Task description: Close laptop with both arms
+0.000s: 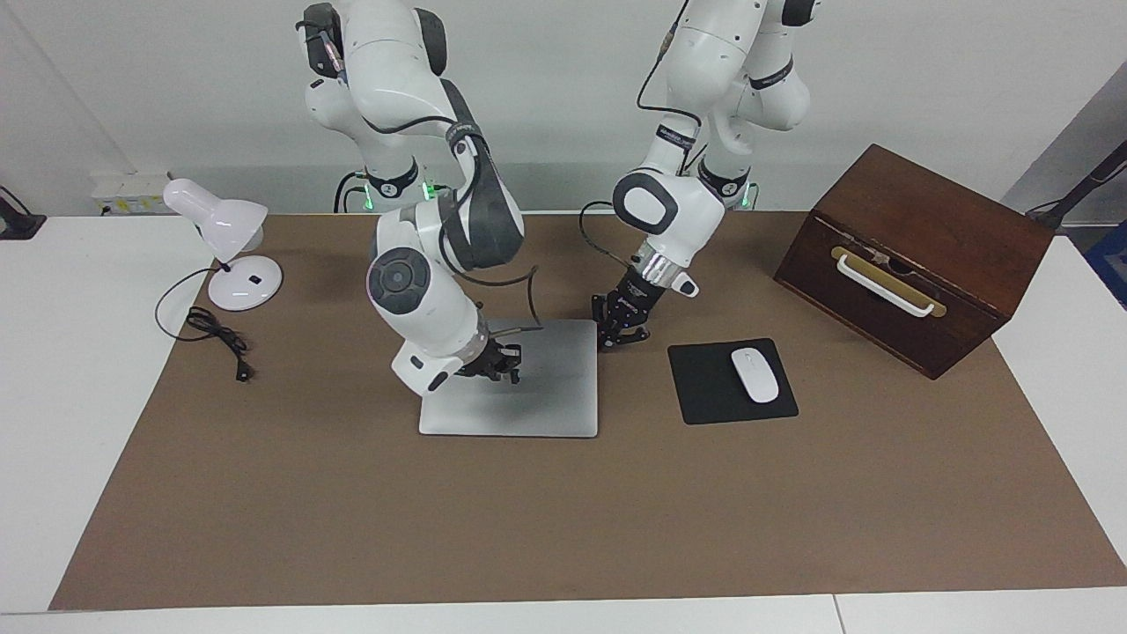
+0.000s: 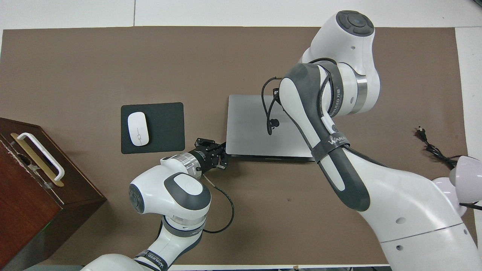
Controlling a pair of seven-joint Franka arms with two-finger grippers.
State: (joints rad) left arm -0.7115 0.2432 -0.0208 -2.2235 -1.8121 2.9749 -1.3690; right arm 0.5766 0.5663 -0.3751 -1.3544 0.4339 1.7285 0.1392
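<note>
The silver-grey laptop (image 1: 546, 401) lies shut and flat on the brown mat, and in the overhead view its lid (image 2: 248, 128) shows the dark logo. My right gripper (image 1: 498, 366) hangs just over the lid, toward the edge farther from the robots. In the overhead view it is hidden under its own arm. My left gripper (image 1: 622, 333) is low beside the laptop's corner nearest the robots, at the left arm's end. It also shows in the overhead view (image 2: 218, 155), close to that corner.
A black mouse pad (image 1: 704, 387) with a white mouse (image 1: 755, 375) lies beside the laptop toward the left arm's end. A brown wooden box (image 1: 916, 255) with a white handle stands past it. A white desk lamp (image 1: 224, 251) and its cord sit at the right arm's end.
</note>
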